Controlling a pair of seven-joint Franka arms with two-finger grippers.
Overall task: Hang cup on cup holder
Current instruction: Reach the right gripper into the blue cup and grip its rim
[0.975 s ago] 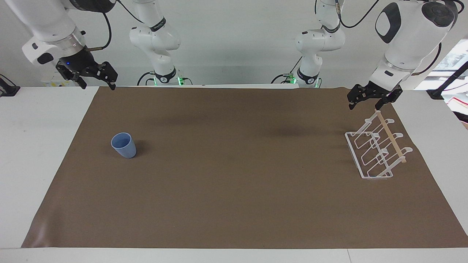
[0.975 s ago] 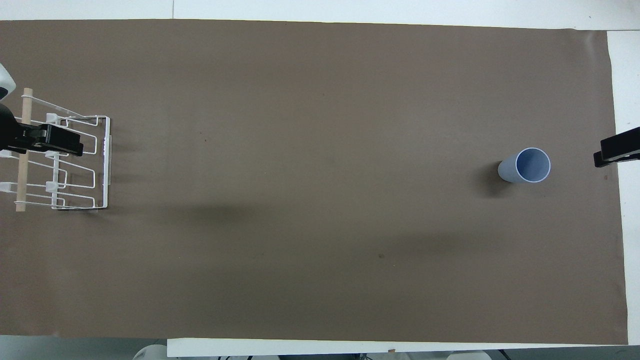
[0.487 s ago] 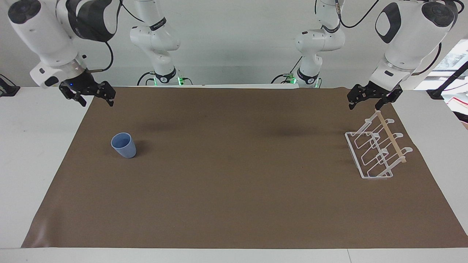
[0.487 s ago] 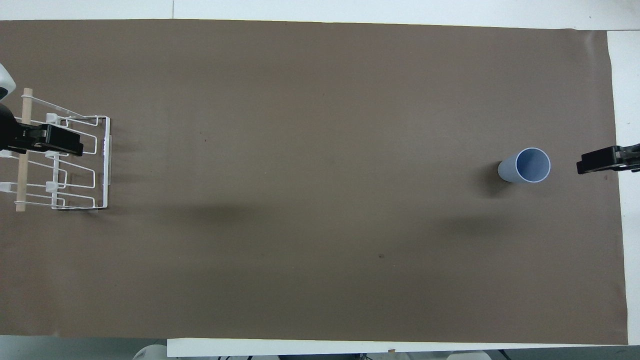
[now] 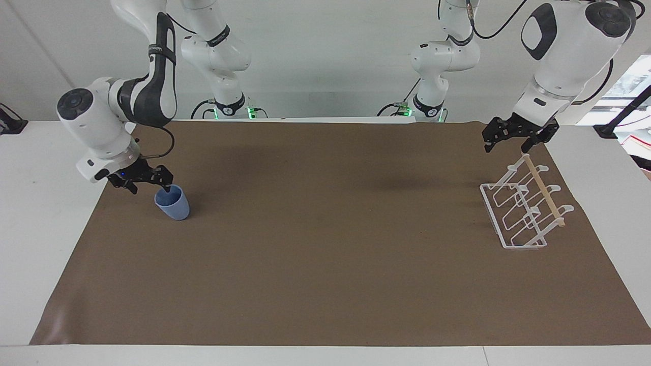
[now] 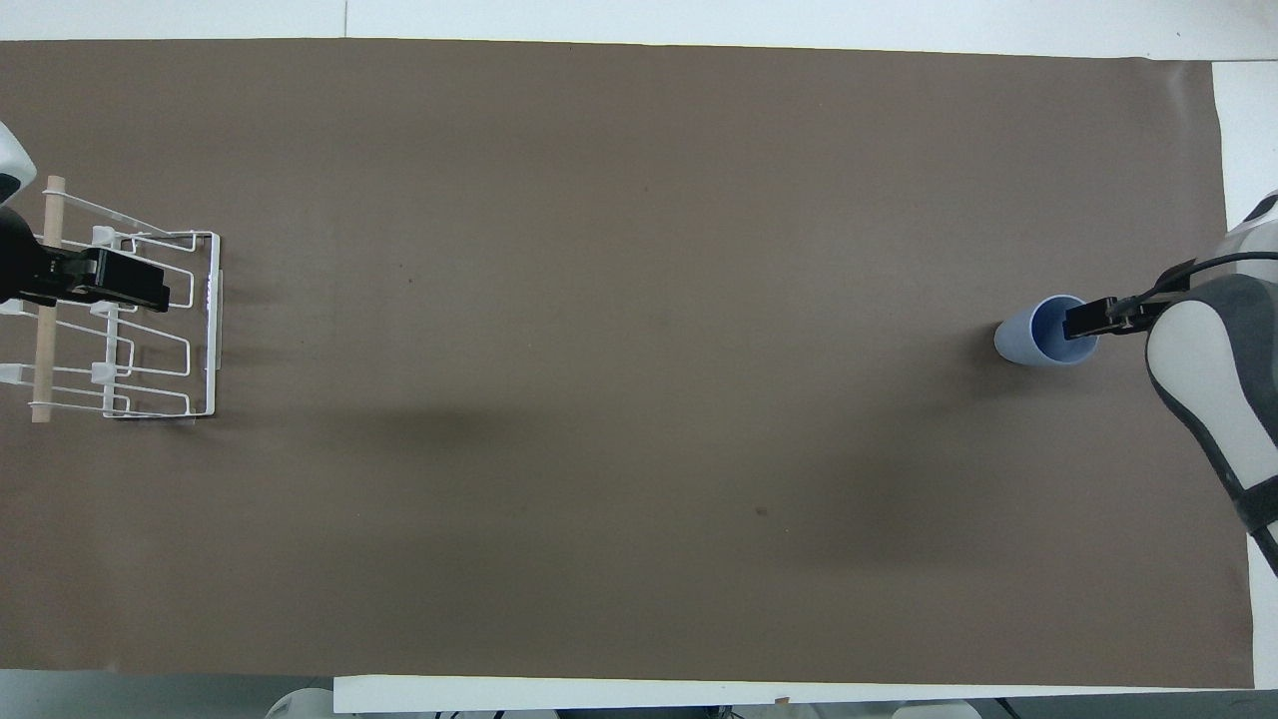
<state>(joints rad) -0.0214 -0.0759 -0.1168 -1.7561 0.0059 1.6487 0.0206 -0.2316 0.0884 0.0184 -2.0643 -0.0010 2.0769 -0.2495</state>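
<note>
The light-blue cup (image 5: 173, 205) stands upright on the brown mat toward the right arm's end of the table; it also shows in the overhead view (image 6: 1028, 345). My right gripper (image 5: 151, 184) is open and low at the cup's rim. One finger (image 6: 1084, 320) is over the cup's mouth and the other is outside the wall. I cannot tell if it touches the cup. The white wire cup holder (image 5: 543, 189) with its wooden rod stands toward the left arm's end; it also shows in the overhead view (image 6: 212, 320). My left gripper (image 5: 506, 145) waits open in the air over the middle of the holder.
A brown mat (image 5: 325, 264) covers most of the white table (image 5: 30, 229). The mat's edge runs close beside the cup, with bare white table past it. My own two arms' bases (image 5: 229, 107) stand at the robots' edge of the table.
My right arm has swung down and inward from above the mat's side edge to the cup's rim. The cup, the holder and the left gripper have not moved.
</note>
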